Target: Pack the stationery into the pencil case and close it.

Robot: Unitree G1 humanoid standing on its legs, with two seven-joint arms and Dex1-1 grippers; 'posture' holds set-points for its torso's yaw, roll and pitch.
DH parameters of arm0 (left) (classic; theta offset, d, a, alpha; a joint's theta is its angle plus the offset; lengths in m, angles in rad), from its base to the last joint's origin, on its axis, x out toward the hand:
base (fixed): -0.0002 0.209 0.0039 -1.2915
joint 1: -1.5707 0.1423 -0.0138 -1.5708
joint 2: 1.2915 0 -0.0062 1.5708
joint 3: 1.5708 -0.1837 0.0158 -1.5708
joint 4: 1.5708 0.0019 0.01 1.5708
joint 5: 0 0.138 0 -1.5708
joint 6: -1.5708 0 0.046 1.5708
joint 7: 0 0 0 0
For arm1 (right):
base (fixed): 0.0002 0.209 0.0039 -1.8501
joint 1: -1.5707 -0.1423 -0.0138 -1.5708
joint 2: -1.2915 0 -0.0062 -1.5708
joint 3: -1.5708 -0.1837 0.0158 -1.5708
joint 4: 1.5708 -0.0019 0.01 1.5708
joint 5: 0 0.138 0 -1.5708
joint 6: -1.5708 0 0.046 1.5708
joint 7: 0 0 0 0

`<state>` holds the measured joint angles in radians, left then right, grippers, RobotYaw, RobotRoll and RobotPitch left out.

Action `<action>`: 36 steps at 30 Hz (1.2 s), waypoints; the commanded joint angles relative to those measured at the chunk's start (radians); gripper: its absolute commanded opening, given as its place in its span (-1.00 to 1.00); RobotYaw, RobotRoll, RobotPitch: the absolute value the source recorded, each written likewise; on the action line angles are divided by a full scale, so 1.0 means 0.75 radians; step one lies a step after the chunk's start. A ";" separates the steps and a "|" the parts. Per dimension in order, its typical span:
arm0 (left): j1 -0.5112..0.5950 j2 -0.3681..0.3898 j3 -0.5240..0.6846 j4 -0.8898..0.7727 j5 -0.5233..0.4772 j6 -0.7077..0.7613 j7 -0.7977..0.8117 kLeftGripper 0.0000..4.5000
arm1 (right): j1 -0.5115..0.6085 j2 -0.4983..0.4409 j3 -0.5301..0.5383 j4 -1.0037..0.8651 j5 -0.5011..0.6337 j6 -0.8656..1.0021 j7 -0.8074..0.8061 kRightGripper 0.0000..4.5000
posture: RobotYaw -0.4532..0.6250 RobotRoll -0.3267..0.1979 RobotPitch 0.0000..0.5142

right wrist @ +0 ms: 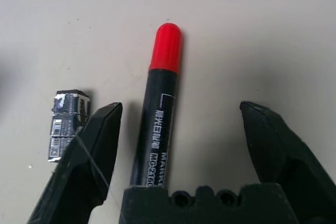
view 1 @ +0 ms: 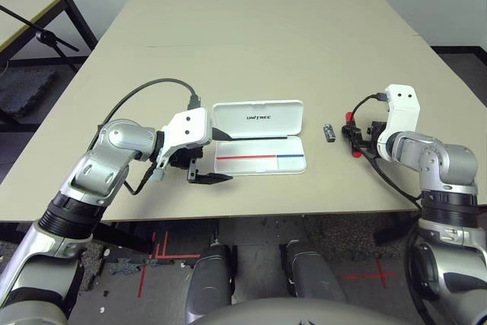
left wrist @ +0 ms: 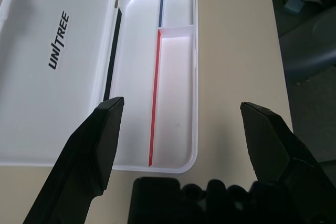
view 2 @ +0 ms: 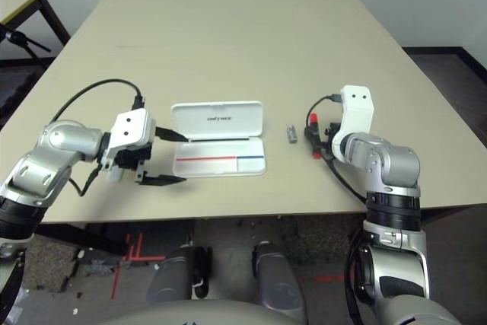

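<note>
The right gripper point(right wrist: 178, 124), fingers spread, straddles the red marker point(right wrist: 157, 129): light, rigid, likely slick, best pinched mid-barrel; the left gripper point(left wrist: 181, 129) gapes over the pencil case point(left wrist: 178, 66).

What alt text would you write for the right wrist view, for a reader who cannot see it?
The open right claw sits low over a marker with a black body and red cap, lying on the tan table between the two black fingers, not yet gripped. A small black-and-white labelled block lies just outside one finger.
</note>
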<state>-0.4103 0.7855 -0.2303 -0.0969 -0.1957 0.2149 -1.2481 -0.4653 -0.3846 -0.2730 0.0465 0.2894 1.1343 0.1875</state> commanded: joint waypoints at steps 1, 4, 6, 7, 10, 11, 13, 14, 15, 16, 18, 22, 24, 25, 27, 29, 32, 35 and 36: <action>0.020 -0.015 -0.025 0.031 0.027 -0.041 -0.002 1.00 | 0.011 -0.008 -0.007 0.051 0.000 0.028 0.001 0.41 | -0.45 0.25 -0.69; 0.012 -0.021 -0.029 0.037 0.030 -0.046 -0.003 1.00 | 0.006 -0.021 -0.013 0.059 0.000 0.023 0.006 -0.08 | -0.45 0.25 -0.70; -0.001 -0.026 -0.031 0.033 0.031 -0.034 -0.004 1.00 | -0.002 -0.032 -0.017 0.070 -0.003 0.013 0.008 -0.43 | -0.45 0.25 -0.71; -0.008 -0.027 -0.032 0.027 0.030 -0.024 -0.005 1.00 | -0.008 -0.038 -0.019 0.077 -0.004 0.008 0.010 -0.58 | -0.45 0.25 -0.71; -0.032 -0.025 -0.033 -0.003 0.022 0.017 -0.006 1.00 | -0.027 -0.069 -0.018 0.095 -0.009 -0.008 0.022 -0.79 | -0.45 0.25 -0.72; -0.036 -0.024 -0.033 -0.013 0.019 0.029 -0.006 1.00 | -0.032 -0.083 -0.017 0.100 -0.010 -0.014 0.029 -0.79 | -0.45 0.25 -0.72; -0.041 -0.019 -0.030 -0.030 0.015 0.049 -0.006 1.00 | -0.046 -0.119 -0.009 0.109 -0.009 -0.027 0.053 -0.79 | -0.45 0.25 -0.72; -0.041 -0.018 -0.029 -0.035 0.015 0.056 -0.007 1.00 | -0.051 -0.131 -0.005 0.112 -0.007 -0.032 0.062 -0.79 | -0.45 0.25 -0.72; -0.041 -0.015 -0.027 -0.042 0.014 0.063 -0.007 1.00 | -0.053 -0.164 0.017 0.110 -0.002 -0.057 0.106 -0.79 | -0.45 0.25 -0.72; -0.039 -0.010 -0.023 -0.052 0.011 0.071 -0.009 1.00 | -0.049 -0.209 0.051 0.094 0.007 -0.086 0.175 -0.79 | -0.45 0.25 -0.70; -0.037 0.000 -0.016 -0.065 0.008 0.084 -0.012 1.00 | -0.038 -0.304 0.124 0.062 0.021 -0.136 0.318 -0.79 | -0.45 0.25 -0.69; -0.037 0.014 -0.006 -0.071 0.006 0.098 -0.016 1.00 | -0.003 -0.487 0.260 0.015 0.010 -0.313 0.596 -0.79 | -0.45 0.25 -0.66; -0.037 0.022 -0.004 -0.074 0.003 0.103 -0.017 1.00 | 0.004 -0.572 0.303 -0.010 0.009 -0.389 0.727 -0.79 | -0.45 0.25 -0.65; -0.037 0.027 -0.001 -0.078 0.001 0.107 -0.018 1.00 | 0.007 -0.610 0.321 -0.019 0.009 -0.424 0.789 -0.79 | -0.45 0.25 -0.64; -0.034 0.038 0.005 -0.090 -0.005 0.119 -0.019 1.00 | 0.006 -0.674 0.345 -0.049 0.019 -0.503 0.912 -0.79 | -0.45 0.25 -0.63; -0.030 0.050 0.012 -0.104 -0.011 0.131 -0.019 1.00 | 0.009 -0.731 0.372 -0.078 0.023 -0.580 1.036 -0.79 | -0.45 0.25 -0.63; -0.028 0.067 0.024 -0.127 -0.020 0.153 -0.019 1.00 | 0.020 -0.794 0.408 -0.133 0.054 -0.672 1.230 -0.79 | -0.44 0.25 -0.62; -0.031 0.080 0.036 -0.155 -0.029 0.187 -0.016 1.00 | 0.009 -0.819 0.446 -0.192 0.089 -0.710 1.375 -0.79 | -0.42 0.25 -0.61; -0.031 0.083 0.039 -0.161 -0.030 0.195 -0.015 1.00 | -0.001 -0.819 0.465 -0.211 0.093 -0.710 1.405 -0.79 | -0.42 0.25 -0.61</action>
<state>-0.4333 0.8378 -0.2056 -0.1940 -0.2067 0.3444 -1.2582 -0.4613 -0.9876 0.0485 -0.0793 0.3428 0.6165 1.1978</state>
